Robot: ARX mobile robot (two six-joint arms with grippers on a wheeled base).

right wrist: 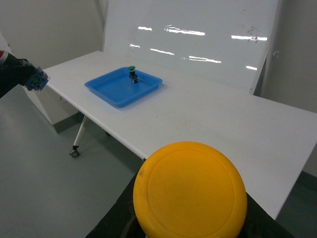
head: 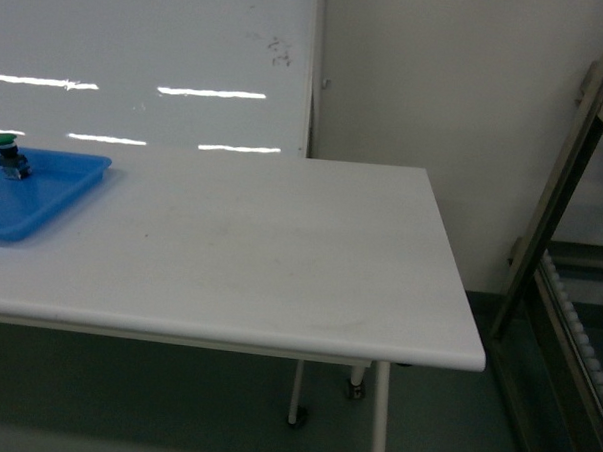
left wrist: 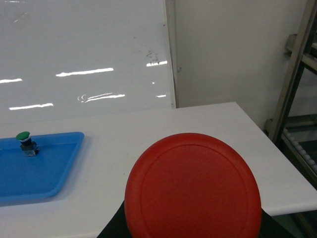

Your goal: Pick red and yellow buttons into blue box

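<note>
The red button (left wrist: 193, 188) fills the left wrist view, its cap close to the lens; the yellow button (right wrist: 190, 191) does likewise in the right wrist view. Each tool's grip cannot be told. On the white bench (head: 280, 255), a shallow blue tray (head: 43, 190) carries a green button (head: 6, 153)

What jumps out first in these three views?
The two big caps right up against the wrist cameras: a red button fills the bottom of the left wrist view and a yellow button the bottom of the right. Beyond them a shallow blue tray lies on the white table, a green-capped button standing in it. No deep blue box shows in any view.
</note>
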